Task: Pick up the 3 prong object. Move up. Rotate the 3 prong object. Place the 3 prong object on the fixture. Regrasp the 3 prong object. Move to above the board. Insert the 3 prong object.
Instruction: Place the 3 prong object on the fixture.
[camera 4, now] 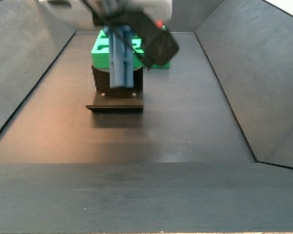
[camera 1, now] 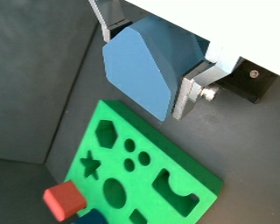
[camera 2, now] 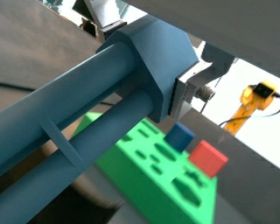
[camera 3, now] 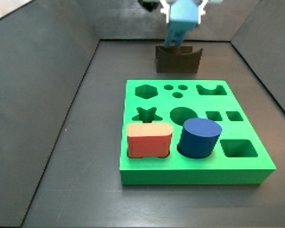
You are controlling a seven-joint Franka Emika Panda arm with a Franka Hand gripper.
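My gripper [camera 3: 182,10] is shut on the 3 prong object [camera 3: 177,34], a light steel-blue ridged piece. The piece hangs tilted from the fingers, and its lower end reaches the notch of the dark brown fixture [camera 3: 177,60] behind the board. In a side view the piece [camera 4: 122,62] stands over the fixture [camera 4: 116,99] below the gripper [camera 4: 136,23]. In both wrist views the piece [camera 1: 140,74] [camera 2: 90,105] fills the space between the silver fingers [camera 1: 194,89] [camera 2: 185,91]. The green board [camera 3: 255,165] lies nearer, also seen from the wrist [camera 1: 130,144] [camera 2: 149,179].
A red block [camera 3: 148,140] and a dark blue cylinder [camera 3: 199,137] stand in the board's front holes, also seen from the wrist [camera 2: 208,158] [camera 2: 180,136]. Grey walls enclose the dark floor [camera 3: 74,134]. A yellow mount with a cable stands beyond the grey wall.
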